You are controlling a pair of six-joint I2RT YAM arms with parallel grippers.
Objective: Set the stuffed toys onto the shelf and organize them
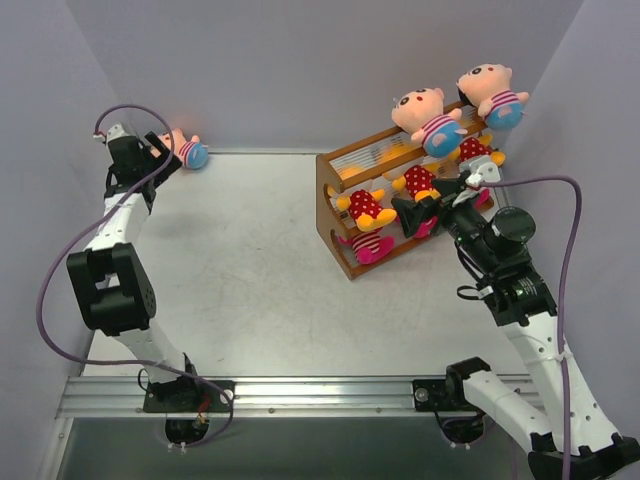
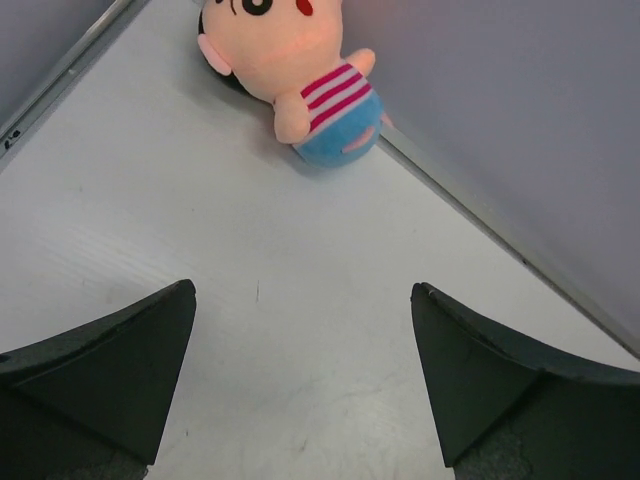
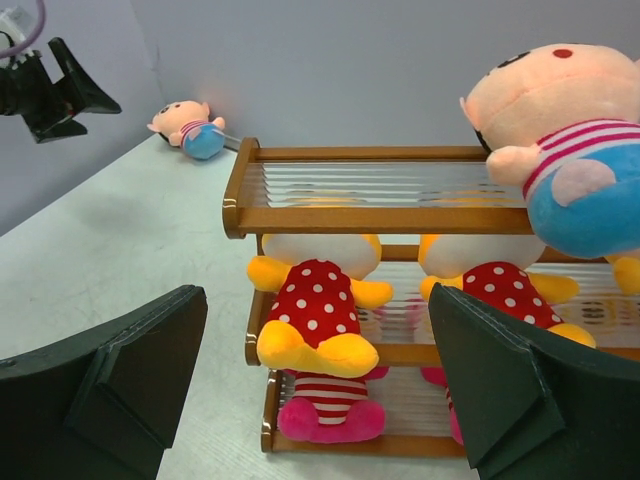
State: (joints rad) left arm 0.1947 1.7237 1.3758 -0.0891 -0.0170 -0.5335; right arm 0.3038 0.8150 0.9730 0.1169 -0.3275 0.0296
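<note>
The wooden shelf (image 1: 345, 255) stands at the back right. Two boy dolls (image 1: 425, 118) sit on its top tier, yellow polka-dot bears (image 1: 365, 208) on the middle tier and magenta striped dolls (image 1: 370, 247) on the bottom. One boy doll (image 1: 185, 150) lies alone in the far left corner; in the left wrist view it (image 2: 300, 70) lies against the wall. My left gripper (image 2: 302, 290) is open and empty, just short of it. My right gripper (image 3: 318, 295) is open and empty in front of the shelf (image 3: 350, 218), facing a bear (image 3: 315, 320) with a magenta doll (image 3: 330, 405) below it.
Grey walls close in the table at the back and on both sides. A metal rail (image 1: 300, 392) runs along the near edge by the arm bases. My left gripper also shows in the right wrist view (image 3: 60, 90), near the far doll (image 3: 188, 128).
</note>
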